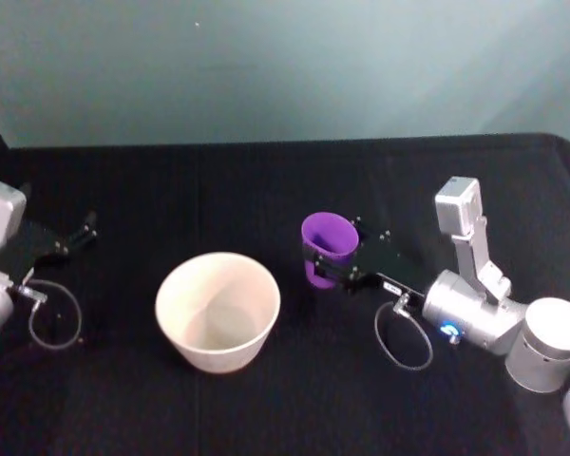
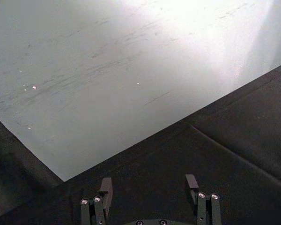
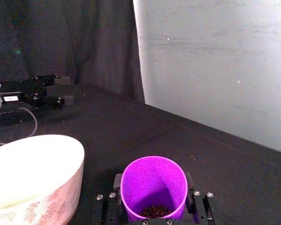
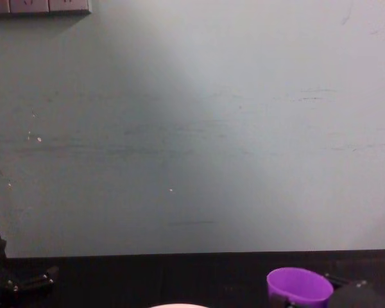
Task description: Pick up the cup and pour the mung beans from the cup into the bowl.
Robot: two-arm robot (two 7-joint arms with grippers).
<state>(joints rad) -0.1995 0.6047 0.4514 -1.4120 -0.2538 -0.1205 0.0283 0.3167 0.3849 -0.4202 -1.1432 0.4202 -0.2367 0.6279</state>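
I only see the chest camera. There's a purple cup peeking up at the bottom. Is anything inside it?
Observer: Yes, a little heap of mung beans lies at the bottom of the cup.
Operator: Which gripper has it?
Observer: The right gripper, shut on the cup's sides. The left gripper sits open, far off at the table's left.
Operator: Where's the bowl?
Observer: The bowl stands left of the cup, apart from it, with nothing inside.

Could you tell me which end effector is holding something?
The right end effector, shut on the purple cup; the left end effector sits open and empty.
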